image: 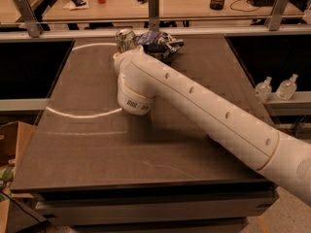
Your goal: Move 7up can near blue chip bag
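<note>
7up can (pixel 125 36) half-hidden, gripper (pixel 123 51) behind arm (pixel 194 101)
</note>
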`<act>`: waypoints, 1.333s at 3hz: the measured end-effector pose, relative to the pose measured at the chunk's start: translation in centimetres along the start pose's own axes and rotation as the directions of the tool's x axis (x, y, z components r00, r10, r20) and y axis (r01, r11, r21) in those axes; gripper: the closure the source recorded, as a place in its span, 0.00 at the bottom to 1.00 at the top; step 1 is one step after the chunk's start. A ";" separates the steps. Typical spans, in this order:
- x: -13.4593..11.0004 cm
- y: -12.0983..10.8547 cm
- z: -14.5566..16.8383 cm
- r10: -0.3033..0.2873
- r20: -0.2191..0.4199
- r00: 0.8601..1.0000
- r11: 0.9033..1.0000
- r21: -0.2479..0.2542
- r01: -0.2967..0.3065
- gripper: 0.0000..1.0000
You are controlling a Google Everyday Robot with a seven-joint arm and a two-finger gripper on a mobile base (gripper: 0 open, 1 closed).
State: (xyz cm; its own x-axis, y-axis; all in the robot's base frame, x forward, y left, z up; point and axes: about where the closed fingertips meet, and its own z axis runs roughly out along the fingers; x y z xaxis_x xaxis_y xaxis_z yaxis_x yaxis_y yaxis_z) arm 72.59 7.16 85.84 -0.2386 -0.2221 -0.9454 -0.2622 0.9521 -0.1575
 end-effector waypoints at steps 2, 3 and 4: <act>-0.3 -0.1 -0.1 0.000 0.000 1.000 1.000 0.000 0.000 0.15; -0.2 -0.1 0.0 0.001 -0.001 1.000 1.000 0.000 -0.001 0.00; -0.2 -0.1 0.0 0.001 -0.001 1.000 1.000 0.000 -0.001 0.00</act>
